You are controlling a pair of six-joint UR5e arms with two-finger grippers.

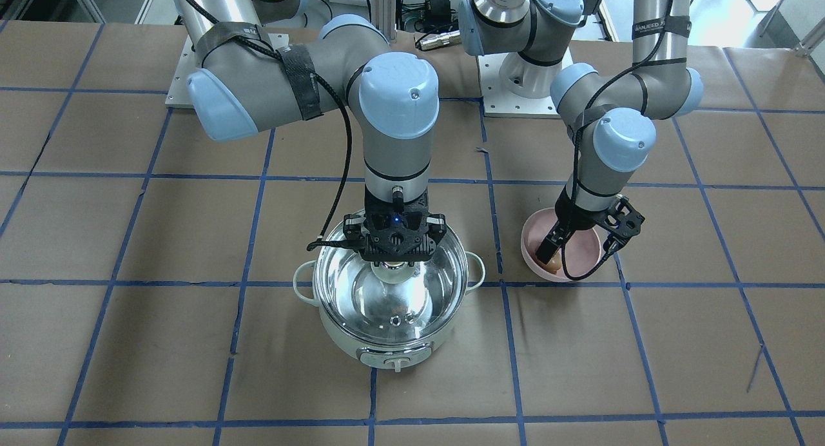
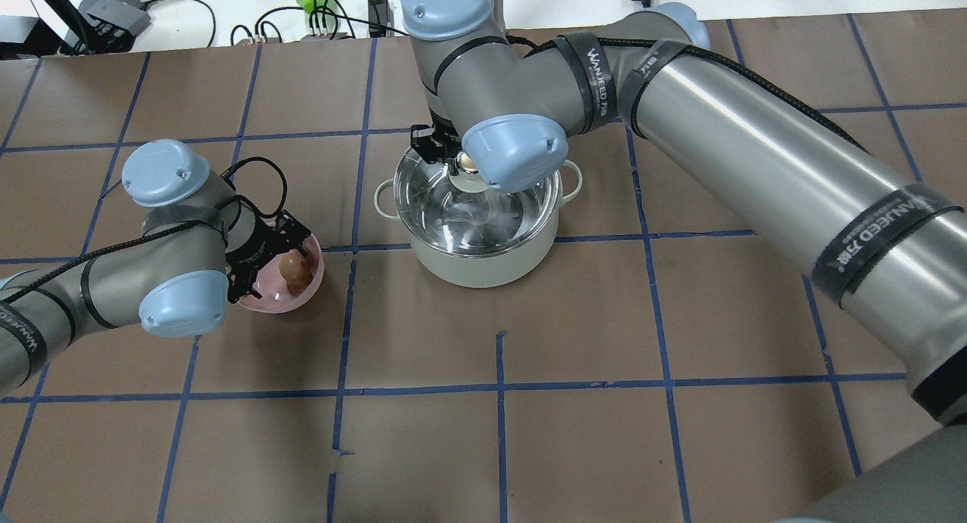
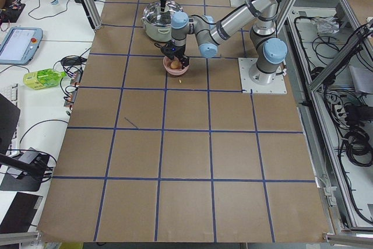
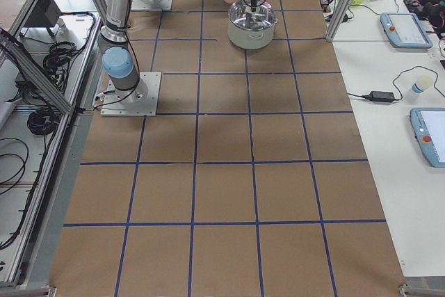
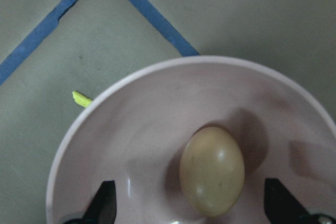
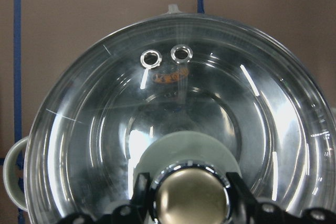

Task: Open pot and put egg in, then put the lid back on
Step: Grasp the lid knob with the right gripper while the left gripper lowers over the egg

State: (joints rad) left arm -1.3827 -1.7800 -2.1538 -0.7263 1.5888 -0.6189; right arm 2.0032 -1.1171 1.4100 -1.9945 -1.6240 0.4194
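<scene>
The mint-green pot stands mid-table, with the clear glass lid over its steel inside. My right gripper is closing on the lid's knob, one finger on each side. I cannot tell whether the lid rests on the rim or hangs just above it. The brown egg lies in a pink bowl to the pot's left in the overhead view. My left gripper is down in the bowl and open. Its fingertips stand on either side of the egg, apart from it.
The table is brown paper with a blue tape grid. A small yellow-green scrap lies on the table just outside the bowl. The arm bases stand at the robot's side of the table. Desks with tablets and cables line the far edge.
</scene>
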